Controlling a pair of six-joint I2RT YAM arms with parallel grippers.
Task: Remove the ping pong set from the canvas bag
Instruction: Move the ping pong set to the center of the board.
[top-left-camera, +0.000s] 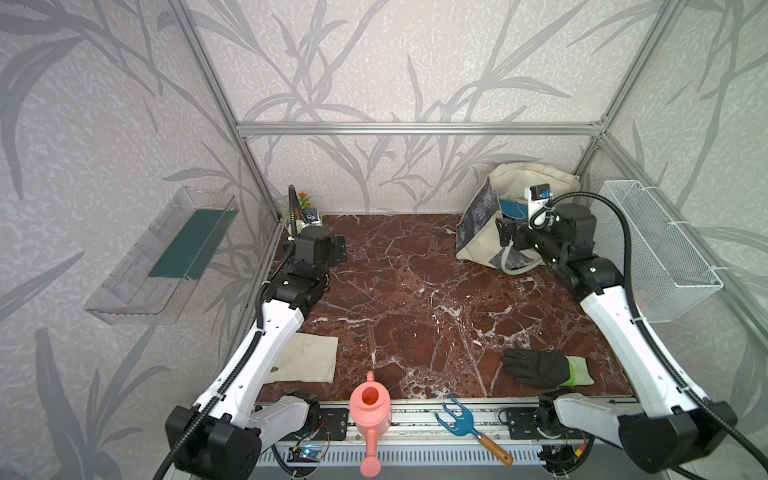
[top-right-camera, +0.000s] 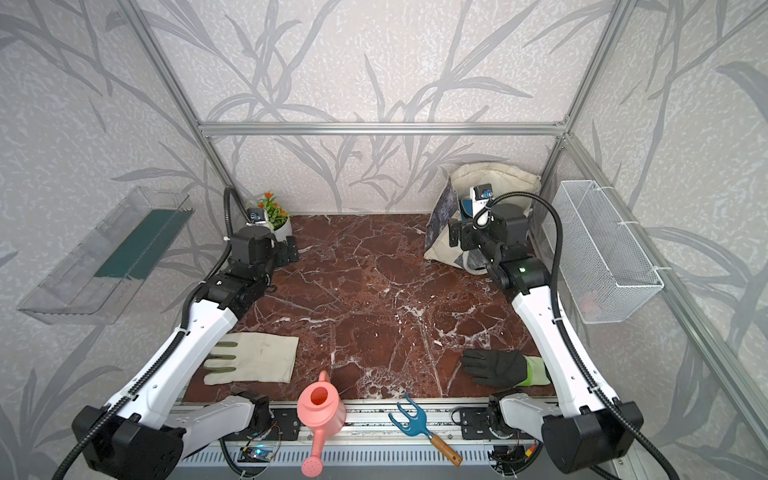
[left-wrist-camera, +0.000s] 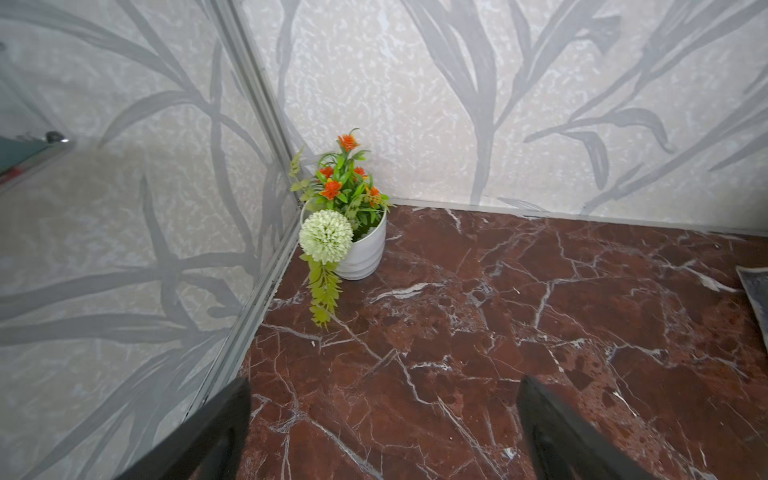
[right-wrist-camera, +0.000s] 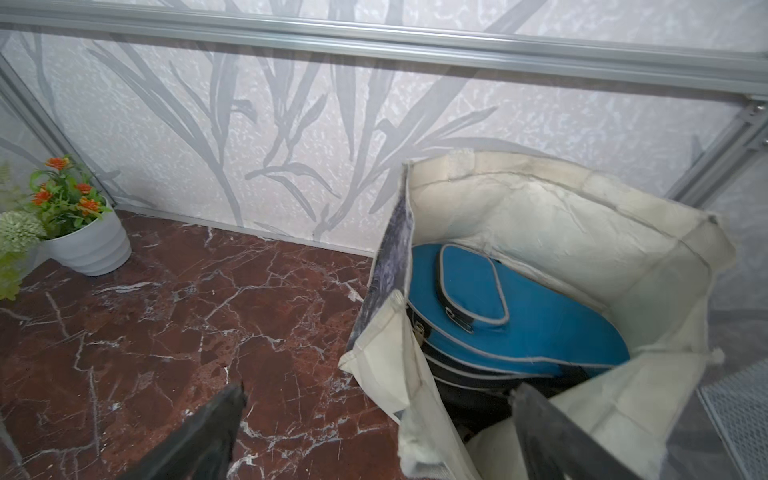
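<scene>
The large cream canvas tote bag (top-left-camera: 482, 220), with grey mottled outer panels and a cream loop handle, stands open at about 1 o'clock on the red-brown marbled tabletop (top-left-camera: 415, 299), against the back wall. Inside it the ping pong set (right-wrist-camera: 540, 332) lies tilted. On top is a blue paddle-shaped padded zip case with pale grey piping and a smaller rounded pocket on its face. Darker, black-edged cases with the same pale piping are stacked beneath it. In both top views only a slice of blue shows over the rim.

The right gripper (right-wrist-camera: 378, 395) hangs at the near side of the bag's mouth, jaws spread wide and holding nothing. One finger is seen against the opening, the other over the marble. The left gripper (left-wrist-camera: 384, 384), at 10 o'clock, is also spread wide and empty. It faces a white ribbed pot (left-wrist-camera: 361, 253) of orange and green artificial flowers at 11 o'clock.
</scene>
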